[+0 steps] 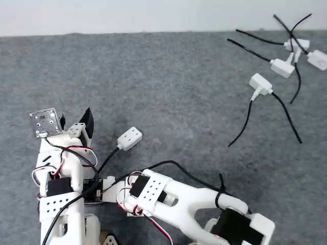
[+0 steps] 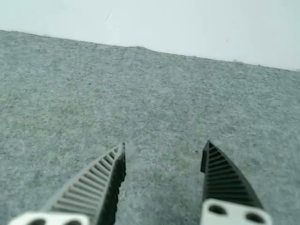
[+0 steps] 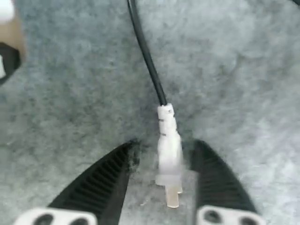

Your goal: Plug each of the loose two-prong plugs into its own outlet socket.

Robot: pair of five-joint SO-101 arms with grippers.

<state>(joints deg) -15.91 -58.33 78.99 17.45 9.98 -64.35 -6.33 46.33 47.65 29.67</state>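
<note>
Down at the near edge of the grey-carpeted bench (image 1: pixel 179 76), the two arms sit close together. From the right wrist, the right gripper (image 3: pixel 166 143) has its fingers (image 3: pixel 112 173) half open on either side of a white two-prong plug (image 3: pixel 168 150). The plug lies on the carpet between them with a gap on each side, so it is straddled rather than gripped. Its prongs point back toward the wrist camera, and its black cable (image 3: pixel 145 56) runs away from the gripper across the carpet.

The left gripper (image 2: pixel 164 147) is wide open, its ribbed fingers holding nothing, with grey carpet between them and a pale wall (image 2: pixel 187 23) beyond.

From the high view, a white outlet block (image 1: pixel 130 138) lies just ahead of the arms. Its black lead curves back to where the two arms meet (the far end of that lead is hidden beneath them).

At the bench's far right corner, well apart from both arms, lie four more white outlet blocks. The first outlet block (image 1: pixel 260 84) is nearest the middle, and the second outlet block (image 1: pixel 282 67) is just behind it. The third outlet block (image 1: pixel 296 45) and fourth outlet block (image 1: pixel 318 59) sit by the edge, their dark cords crossing.
</note>
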